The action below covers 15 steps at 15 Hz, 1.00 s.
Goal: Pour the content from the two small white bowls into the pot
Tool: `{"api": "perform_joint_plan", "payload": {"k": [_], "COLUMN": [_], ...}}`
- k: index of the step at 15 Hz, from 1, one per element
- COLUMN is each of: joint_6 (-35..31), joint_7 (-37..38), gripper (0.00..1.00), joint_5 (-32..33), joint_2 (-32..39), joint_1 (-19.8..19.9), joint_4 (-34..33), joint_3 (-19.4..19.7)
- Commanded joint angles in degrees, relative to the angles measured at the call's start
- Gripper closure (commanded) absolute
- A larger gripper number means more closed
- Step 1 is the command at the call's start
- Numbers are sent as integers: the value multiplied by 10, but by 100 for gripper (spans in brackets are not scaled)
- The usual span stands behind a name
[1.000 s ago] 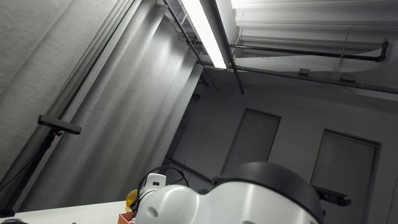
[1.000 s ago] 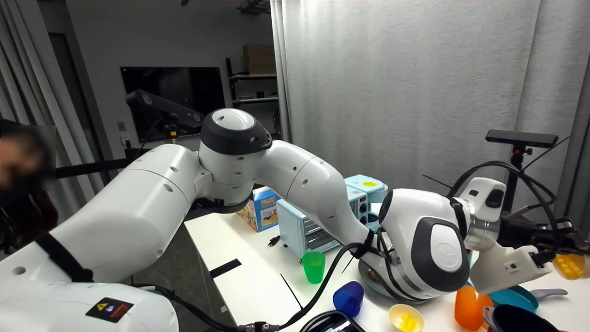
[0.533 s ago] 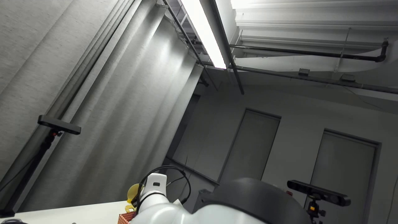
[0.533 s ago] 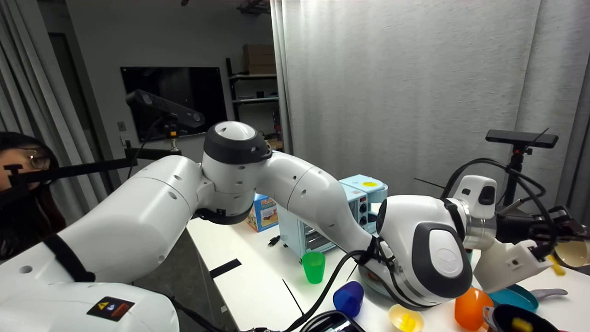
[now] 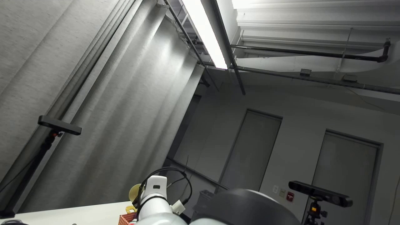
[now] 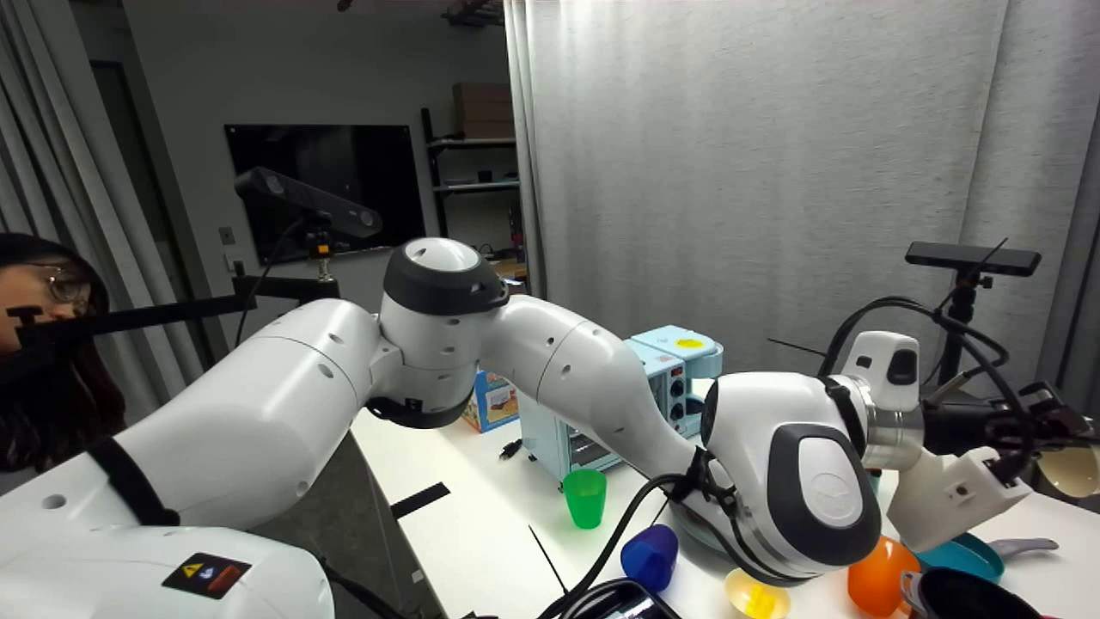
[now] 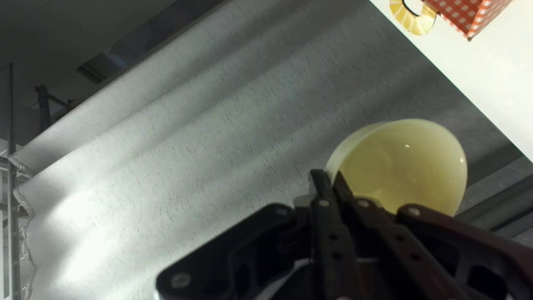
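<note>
My gripper point(image 7: 332, 179) is shut on the rim of a small cream-white bowl point(image 7: 406, 166). The bowl is tilted onto its side, and its inside looks empty. It also shows in both exterior views point(image 6: 1070, 471) point(image 5: 134, 192), above the table at the arm's end. The second small bowl point(image 6: 741, 586) stands upright on the table with yellow pieces point(image 6: 761, 602) in it. The black pot point(image 6: 962, 595) with a grey handle is at the bottom right of an exterior view, lower than the held bowl. The pot's bottom is hidden, so its contents do not show.
An orange cup point(image 6: 881, 574) and a teal pan point(image 6: 958, 559) stand beside the pot. A blue cup point(image 6: 650, 557), a green cup point(image 6: 585, 499) and a light-blue toaster oven point(image 6: 550, 430) are further along. A red checked box point(image 7: 466, 16) lies at the table edge near a yellow ring-shaped thing point(image 7: 412, 18).
The held bowl contained yellow pieces one second ago. Half a second ago yellow blurs showed below it and over the pot; now the bowl is empty. The arm's elbow has sunk.
</note>
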State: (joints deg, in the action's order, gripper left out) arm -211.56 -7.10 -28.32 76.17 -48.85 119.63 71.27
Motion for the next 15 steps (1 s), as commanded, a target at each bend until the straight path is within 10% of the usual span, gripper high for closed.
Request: {"api": "perform_joint_plan", "payload": {"k": [1,15], "joint_6": [2,134], "joint_7": [-9,130], "gripper": [99,99], "joint_5": [-24,-42], "joint_2": [14,-32], "joint_1": [-5,-20], "joint_4": [-1,10], "joint_3": [5,-39]}}
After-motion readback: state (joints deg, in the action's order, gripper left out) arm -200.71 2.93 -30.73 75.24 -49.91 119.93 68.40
